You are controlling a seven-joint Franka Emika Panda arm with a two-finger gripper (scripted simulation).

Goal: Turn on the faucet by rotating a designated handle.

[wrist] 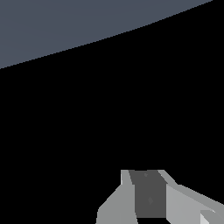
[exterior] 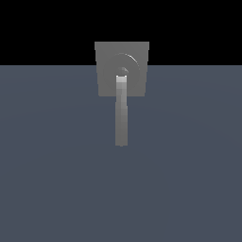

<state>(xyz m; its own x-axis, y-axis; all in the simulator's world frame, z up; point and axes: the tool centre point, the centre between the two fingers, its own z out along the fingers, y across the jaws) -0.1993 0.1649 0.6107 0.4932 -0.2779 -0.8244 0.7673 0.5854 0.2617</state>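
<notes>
On my exterior view the faucet (exterior: 108, 80) sits in the upper middle of the frame, its square grey plate straddling the line where the blue-grey table (exterior: 189, 165) meets black. The handle (exterior: 121, 116) runs from the round hub straight down toward the frame's centre. My wrist view shows only grey parts of the hand (wrist: 148, 197) at the lower edge; I cannot tell how far it is open, and nothing is visibly held.
</notes>
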